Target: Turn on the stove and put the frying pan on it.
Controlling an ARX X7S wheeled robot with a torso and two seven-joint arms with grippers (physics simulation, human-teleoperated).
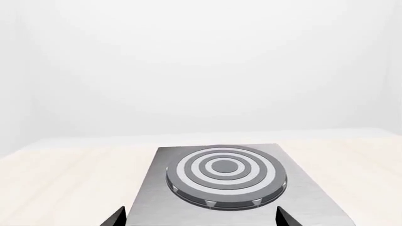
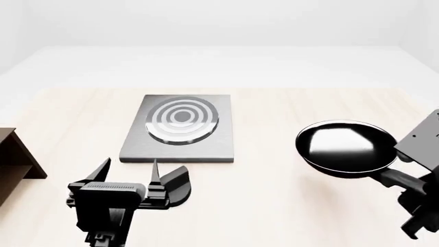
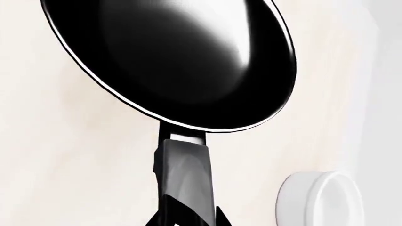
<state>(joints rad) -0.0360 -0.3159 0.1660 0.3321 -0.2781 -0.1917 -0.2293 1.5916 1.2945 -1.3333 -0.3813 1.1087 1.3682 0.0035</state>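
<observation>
Two jobs, pan already in hand.
Your right gripper (image 2: 404, 182) clamps the frying pan (image 2: 346, 146) handle; left gripper (image 2: 130, 172) gapes before the stove (image 2: 180, 128). Keep the pan level.

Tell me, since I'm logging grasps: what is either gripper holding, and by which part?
The right gripper holds the round black frying pan by its long handle. The left gripper is open, holding nothing.

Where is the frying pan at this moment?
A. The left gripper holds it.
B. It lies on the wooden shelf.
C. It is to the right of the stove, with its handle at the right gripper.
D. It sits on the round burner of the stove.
C: the frying pan is right of the stove, its handle at the right gripper; the burner is bare.
</observation>
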